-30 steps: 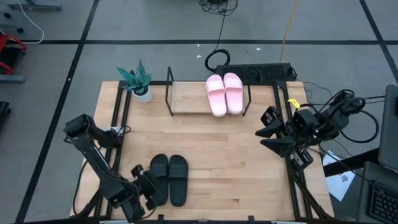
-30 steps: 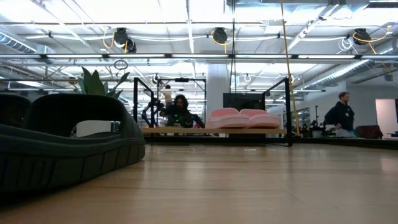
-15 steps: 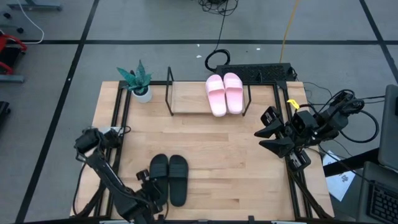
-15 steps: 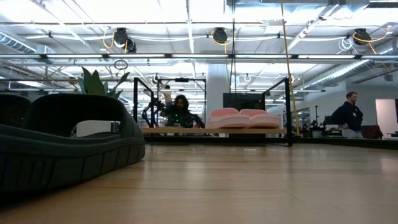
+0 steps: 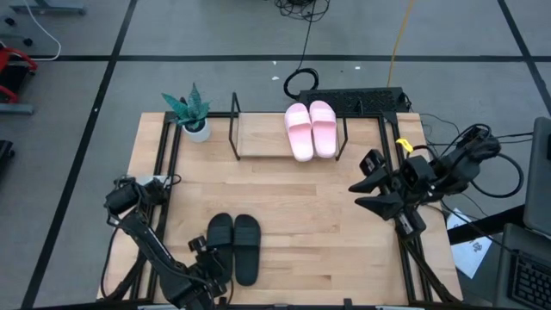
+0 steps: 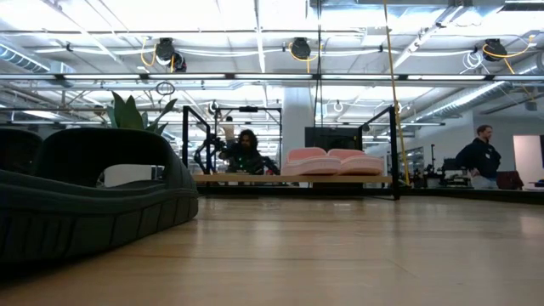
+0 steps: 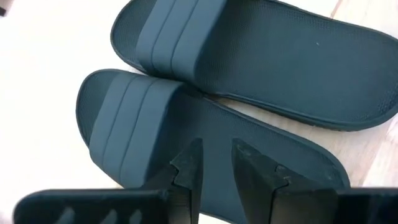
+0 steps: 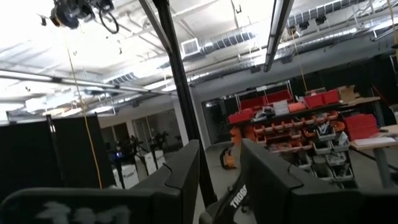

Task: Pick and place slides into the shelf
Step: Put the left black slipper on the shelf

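The black slides (image 5: 234, 248) lie side by side on the table near its near edge; one fills the left of the low view (image 6: 85, 200). My left gripper (image 5: 209, 261) hangs over the left black slide's footbed (image 7: 249, 134), behind its strap, fingers a narrow gap apart (image 7: 217, 165). The pink slides (image 5: 310, 129) (image 6: 331, 161) rest sole-down on the right part of the shelf (image 5: 258, 138) (image 6: 255, 179). My right gripper (image 5: 357, 195) (image 8: 221, 165) waits open above the table's right edge. My left gripper points down at a slant over the footbed (image 7: 214, 127) of the left black slide, coming from its heel side. Whether the fingertips (image 7: 189, 158) touch the footbed, I cannot tell. The slide lies flat on the table.
A potted plant (image 5: 191, 114) stands at the table's far left corner beside the shelf. A power strip (image 5: 353, 99) and cables lie behind the shelf. Bare wood (image 5: 301, 207) spreads between the black slides and the shelf. People (image 6: 480, 153) show in the room beyond.
My left arm has folded toward the table's near edge, and its gripper has lowered a little over the left black slide. My right gripper has barely moved. The slides have stayed where they were.
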Action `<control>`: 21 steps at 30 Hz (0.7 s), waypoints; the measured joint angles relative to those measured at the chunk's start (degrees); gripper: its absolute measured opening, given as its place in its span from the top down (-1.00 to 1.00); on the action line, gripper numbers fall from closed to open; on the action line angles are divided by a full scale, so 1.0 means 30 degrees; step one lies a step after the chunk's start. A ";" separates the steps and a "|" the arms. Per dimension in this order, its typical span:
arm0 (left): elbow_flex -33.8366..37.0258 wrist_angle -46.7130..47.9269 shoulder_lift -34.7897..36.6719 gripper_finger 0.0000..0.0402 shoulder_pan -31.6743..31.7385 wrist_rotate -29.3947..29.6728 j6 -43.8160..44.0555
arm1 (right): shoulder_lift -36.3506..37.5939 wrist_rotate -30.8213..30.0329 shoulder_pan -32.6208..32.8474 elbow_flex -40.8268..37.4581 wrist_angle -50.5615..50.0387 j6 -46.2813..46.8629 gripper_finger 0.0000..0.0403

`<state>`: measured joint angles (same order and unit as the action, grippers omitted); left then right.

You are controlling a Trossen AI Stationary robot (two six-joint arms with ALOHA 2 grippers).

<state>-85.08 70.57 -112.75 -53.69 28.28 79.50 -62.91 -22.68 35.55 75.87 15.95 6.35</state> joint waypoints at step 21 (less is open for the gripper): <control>0.0000 -0.0038 0.0029 0.56 0.0087 -0.1297 0.3230 | -0.0001 0.0007 0.0000 -0.0004 -0.1417 -0.0001 0.46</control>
<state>-85.08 70.46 -112.66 -53.43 24.39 89.19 -62.92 -22.65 35.55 75.85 11.70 6.35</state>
